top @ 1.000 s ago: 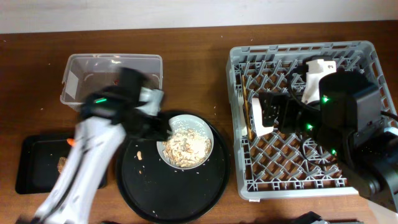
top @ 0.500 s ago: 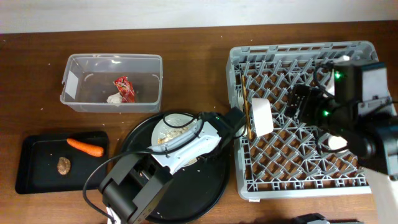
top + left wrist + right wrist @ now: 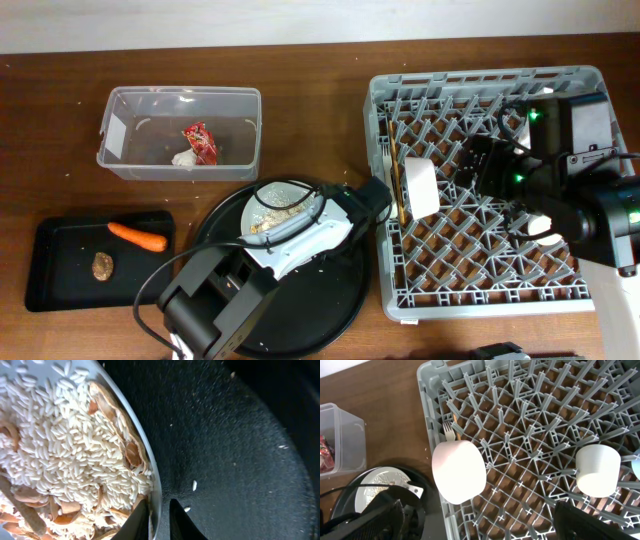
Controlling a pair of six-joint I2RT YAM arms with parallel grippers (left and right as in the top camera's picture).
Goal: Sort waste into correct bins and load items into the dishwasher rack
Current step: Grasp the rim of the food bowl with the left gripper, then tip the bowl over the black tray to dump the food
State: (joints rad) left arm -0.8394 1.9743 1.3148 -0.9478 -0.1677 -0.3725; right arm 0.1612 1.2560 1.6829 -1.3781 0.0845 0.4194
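Note:
My left gripper [image 3: 160, 519] is shut on the rim of the small pale plate [image 3: 159, 491], which holds the rice-like leftovers [image 3: 60, 445]. In the overhead view the plate [image 3: 272, 200] [image 3: 288, 218] sits at the round black tray's far side, under my left gripper. My right gripper [image 3: 482, 527] is open and empty above the dishwasher rack [image 3: 540, 420], also seen overhead [image 3: 478, 165]. The rack [image 3: 480, 290] holds the white bowl [image 3: 421, 188], white cup [image 3: 541, 226], fork [image 3: 449, 431] and chopsticks [image 3: 397, 185]. The light blue cup [image 3: 636, 465] shows at the edge.
The clear tub [image 3: 125, 150] holds the red wrapper [image 3: 198, 142] and white tissue [image 3: 182, 158]. The black rectangular tray [image 3: 55, 285] holds the carrot [image 3: 138, 236] and brown lump [image 3: 101, 265]. The round black tray [image 3: 320, 315] lies between tray and rack.
Since a second ago my left arm has swung off the tub side and now lies across the plate from the front left. My right arm has shifted right over the rack. The last half second shows almost no motion.

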